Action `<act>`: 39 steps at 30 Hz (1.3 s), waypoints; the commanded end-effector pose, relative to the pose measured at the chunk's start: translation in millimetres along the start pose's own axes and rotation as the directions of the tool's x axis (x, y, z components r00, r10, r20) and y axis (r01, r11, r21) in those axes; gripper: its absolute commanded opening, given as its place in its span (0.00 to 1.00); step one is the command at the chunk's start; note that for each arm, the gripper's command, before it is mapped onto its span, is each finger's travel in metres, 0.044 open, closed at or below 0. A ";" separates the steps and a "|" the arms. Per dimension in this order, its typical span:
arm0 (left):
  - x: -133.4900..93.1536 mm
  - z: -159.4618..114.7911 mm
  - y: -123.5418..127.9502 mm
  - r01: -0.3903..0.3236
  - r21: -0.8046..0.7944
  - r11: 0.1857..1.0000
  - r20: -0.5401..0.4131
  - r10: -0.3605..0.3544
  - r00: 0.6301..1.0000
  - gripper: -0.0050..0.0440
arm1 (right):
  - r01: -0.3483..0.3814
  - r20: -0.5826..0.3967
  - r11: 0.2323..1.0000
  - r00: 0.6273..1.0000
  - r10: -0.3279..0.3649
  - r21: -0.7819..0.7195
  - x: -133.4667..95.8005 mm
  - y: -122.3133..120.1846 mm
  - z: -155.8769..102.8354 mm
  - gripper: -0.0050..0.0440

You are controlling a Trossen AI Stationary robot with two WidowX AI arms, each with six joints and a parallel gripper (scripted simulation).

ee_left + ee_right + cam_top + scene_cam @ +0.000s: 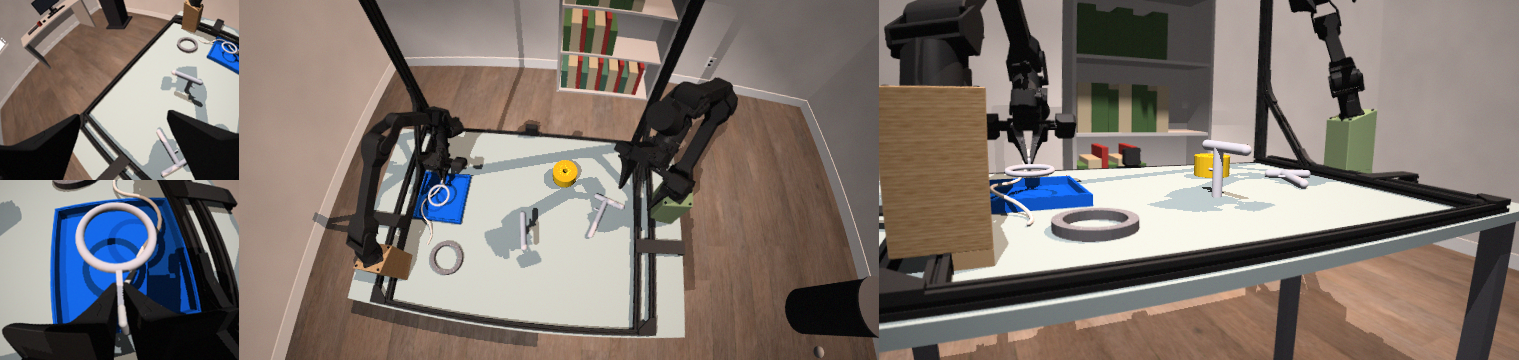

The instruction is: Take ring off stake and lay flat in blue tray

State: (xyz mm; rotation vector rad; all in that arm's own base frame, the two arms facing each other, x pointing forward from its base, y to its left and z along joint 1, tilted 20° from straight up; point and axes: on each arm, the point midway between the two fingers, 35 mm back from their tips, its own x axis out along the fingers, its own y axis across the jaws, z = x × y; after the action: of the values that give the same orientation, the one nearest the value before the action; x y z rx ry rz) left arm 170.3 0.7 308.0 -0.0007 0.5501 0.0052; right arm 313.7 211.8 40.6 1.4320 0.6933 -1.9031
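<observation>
The white round ring [430,201] [1007,172] [224,49] [81,240] is held by its stem, pinched between the right gripper's [441,175] [1029,161] [120,285] narrowed fingers, above the blue square tray [454,212] [1076,199] [218,59] [60,266]; in the exterior view its loop lies near level, pointing away from the fingertips. The left gripper's [623,167] [124,114] fingers are spread wide.

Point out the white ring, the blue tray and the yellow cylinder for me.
White ring [430,201] [1029,175] [83,248]: top, exterior, right wrist; on its band.
Blue tray [454,210] [1071,201] [56,272]: same views; floor, outer wall, rim.
Yellow cylinder [559,179] [1211,167]: top, exterior; top face, side.
</observation>
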 end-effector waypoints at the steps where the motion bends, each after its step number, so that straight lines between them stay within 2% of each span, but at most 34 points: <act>1: 0.1 -0.8 -0.7 0.005 0.002 1.000 -0.004 -0.005 1.000 0.92 | 0.008 0.015 1.000 1.000 -0.008 0.001 10.2 -0.9 -4.3 0.10; 17: 0.1 -0.8 -0.7 0.005 0.002 1.000 -0.004 -0.005 1.000 0.92 | 0.008 0.015 1.000 1.000 -0.008 0.001 30.6 -1.2 -18.0 0.10; 29: 0.1 -0.8 -0.7 0.005 0.002 1.000 -0.004 -0.005 1.000 0.92 | 0.008 0.015 1.000 1.000 -0.008 0.001 32.7 -1.3 -19.3 0.10; 34: 0.1 -0.8 -0.7 0.005 0.002 1.000 -0.004 -0.005 1.000 0.92 | 0.001 0.005 1.000 1.000 -0.001 0.000 27.2 -0.5 -18.1 0.35; 36: 0.1 -0.8 -0.7 0.005 0.002 1.000 -0.004 -0.005 1.000 0.92 | 0.001 0.005 1.000 1.000 -0.001 0.000 27.2 -0.5 -18.1 0.35; 39: 0.1 -0.8 -0.7 0.005 0.002 1.000 -0.004 -0.005 1.000 0.92 | 0.001 0.005 1.000 1.000 -0.001 0.000 27.2 -0.5 -18.1 0.49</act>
State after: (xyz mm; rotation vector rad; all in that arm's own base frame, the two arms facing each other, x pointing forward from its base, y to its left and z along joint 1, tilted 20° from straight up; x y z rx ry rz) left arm 170.3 0.7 308.0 -0.0006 0.5501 0.0052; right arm 319.3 220.4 9.5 1.4262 0.6921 -1.9068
